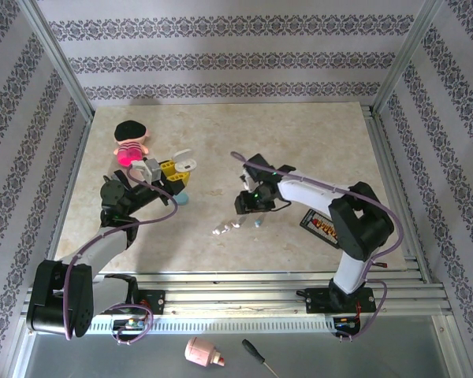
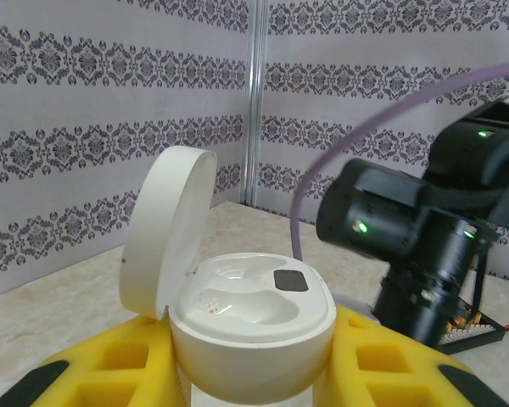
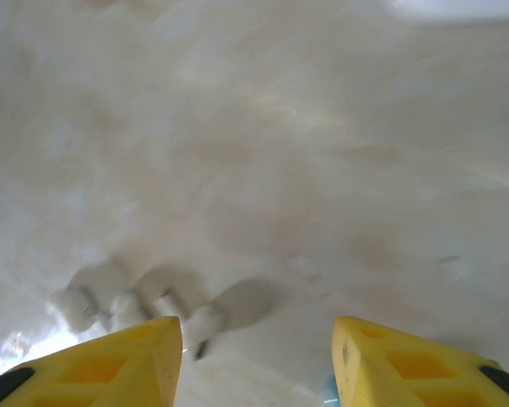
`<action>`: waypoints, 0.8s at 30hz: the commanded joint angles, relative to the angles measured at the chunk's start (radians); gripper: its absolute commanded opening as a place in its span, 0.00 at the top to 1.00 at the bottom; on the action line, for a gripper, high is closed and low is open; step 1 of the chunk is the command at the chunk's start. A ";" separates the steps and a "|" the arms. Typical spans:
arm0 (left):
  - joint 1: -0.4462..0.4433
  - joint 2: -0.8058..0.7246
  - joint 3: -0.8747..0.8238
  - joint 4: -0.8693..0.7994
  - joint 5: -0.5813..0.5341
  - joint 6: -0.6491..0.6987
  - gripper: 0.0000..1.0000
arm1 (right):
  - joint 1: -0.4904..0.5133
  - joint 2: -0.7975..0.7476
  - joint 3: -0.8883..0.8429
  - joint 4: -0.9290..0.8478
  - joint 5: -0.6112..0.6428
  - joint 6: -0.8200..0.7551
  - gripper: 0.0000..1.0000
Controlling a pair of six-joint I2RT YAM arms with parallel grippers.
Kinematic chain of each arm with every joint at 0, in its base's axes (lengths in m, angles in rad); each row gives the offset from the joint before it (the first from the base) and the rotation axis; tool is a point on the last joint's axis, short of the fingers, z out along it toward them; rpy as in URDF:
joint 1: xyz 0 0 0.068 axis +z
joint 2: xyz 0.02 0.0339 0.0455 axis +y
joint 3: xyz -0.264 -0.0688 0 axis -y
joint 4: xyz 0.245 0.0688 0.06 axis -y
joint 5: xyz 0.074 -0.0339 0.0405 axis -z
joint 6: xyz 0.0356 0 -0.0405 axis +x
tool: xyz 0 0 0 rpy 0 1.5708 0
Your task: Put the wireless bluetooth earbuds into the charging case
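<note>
Left claw (image 2: 253, 381) clamps one open white pebble-shaped plastic charging case (image 2: 254, 309). Right claw (image 3: 256, 339), parted and empty, hovers over the beige bench (image 1: 315, 134). Roughly three tiny white plastic earbuds (image 1: 227, 228), blurred, lie beneath.

"What did the table (image 1: 299, 134) carry?"
"A doll (image 1: 131, 142) lay near its far-left corner, and a dark-framed abacus (image 1: 319, 226) lay toward the near-right corner."
"And the middle?"
"White earbuds (image 1: 225, 229) lay clustered towards the near edge, with a teal bud (image 1: 258, 224) just right of them."
</note>
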State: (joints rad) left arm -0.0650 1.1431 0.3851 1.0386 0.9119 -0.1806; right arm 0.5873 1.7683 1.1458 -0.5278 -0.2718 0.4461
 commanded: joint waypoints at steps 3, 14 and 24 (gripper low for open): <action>0.009 -0.030 -0.017 -0.007 0.015 0.006 0.77 | -0.135 -0.053 -0.038 -0.016 0.101 0.032 0.52; 0.008 -0.061 -0.014 -0.068 0.018 0.033 0.77 | -0.228 -0.024 -0.074 0.033 -0.044 0.114 0.56; 0.009 -0.059 -0.002 -0.089 0.037 0.036 0.77 | -0.213 0.035 -0.063 0.075 -0.014 0.123 0.56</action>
State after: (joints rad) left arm -0.0650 1.0985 0.3721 0.9504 0.9203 -0.1616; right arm 0.3817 1.7641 1.0657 -0.4599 -0.2970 0.5556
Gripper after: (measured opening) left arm 0.333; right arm 0.442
